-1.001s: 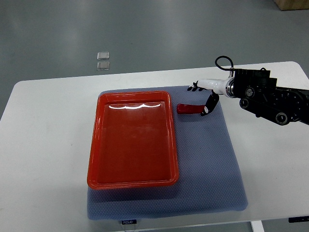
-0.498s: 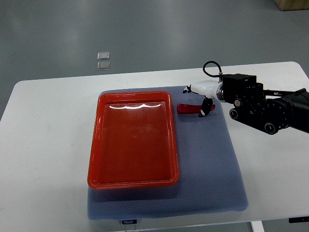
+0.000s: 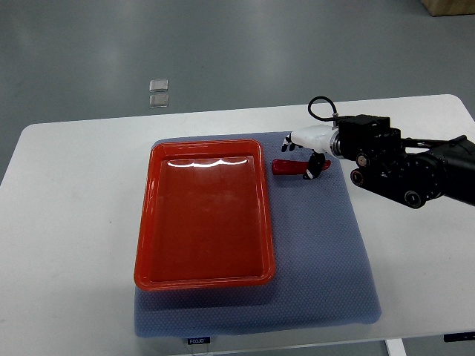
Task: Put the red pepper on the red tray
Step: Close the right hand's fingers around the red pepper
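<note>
White table (image 3: 74,193) carries blue mat (image 3: 319,252); red tray (image 3: 204,215) sits on mat, empty. Pepper (image 3: 289,167) lies flat on mat just right of tray's top corner, not yet lifted. Right hand (image 3: 306,152) is over pepper's right end, fingers apart w/ dark tips straddling it, prob. pre-grasp. Contact: cannot tell. Left arm out of view.

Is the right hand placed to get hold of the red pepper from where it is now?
Probably yes: the right hand sits at the red pepper's right end on the blue mat, nothing between them; whether the fingers are closed is unclear.
</note>
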`<move>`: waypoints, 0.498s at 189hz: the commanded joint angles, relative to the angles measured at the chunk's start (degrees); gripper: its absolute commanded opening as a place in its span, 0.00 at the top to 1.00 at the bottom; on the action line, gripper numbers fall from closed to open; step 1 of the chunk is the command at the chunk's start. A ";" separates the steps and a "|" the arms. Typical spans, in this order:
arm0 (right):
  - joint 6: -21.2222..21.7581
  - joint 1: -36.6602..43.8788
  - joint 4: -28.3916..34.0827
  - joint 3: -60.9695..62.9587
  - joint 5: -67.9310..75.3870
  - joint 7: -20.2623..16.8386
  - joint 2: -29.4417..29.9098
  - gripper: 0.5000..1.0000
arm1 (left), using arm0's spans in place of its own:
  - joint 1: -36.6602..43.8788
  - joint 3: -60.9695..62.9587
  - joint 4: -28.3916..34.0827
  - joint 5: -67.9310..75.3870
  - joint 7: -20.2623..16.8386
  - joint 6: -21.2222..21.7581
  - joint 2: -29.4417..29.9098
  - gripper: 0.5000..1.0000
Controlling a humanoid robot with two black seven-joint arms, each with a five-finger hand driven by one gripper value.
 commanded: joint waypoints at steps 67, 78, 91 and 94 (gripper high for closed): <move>0.80 -0.15 0.00 0.00 -0.19 0.18 0.00 0.64 | 0.01 0.00 0.00 -0.01 -0.03 0.00 0.00 0.00; 0.89 -0.24 0.09 0.00 -0.11 0.27 -0.09 0.72 | 0.01 0.00 0.00 -0.01 -0.03 0.00 0.00 0.00; 1.41 -0.24 0.09 0.00 -0.11 0.27 -0.09 0.83 | 0.01 0.00 0.00 -0.01 -0.03 0.00 0.00 0.00; 1.41 -0.24 0.09 0.00 -0.11 0.27 -0.09 0.84 | 0.01 0.00 0.00 -0.01 0.06 0.00 0.00 0.00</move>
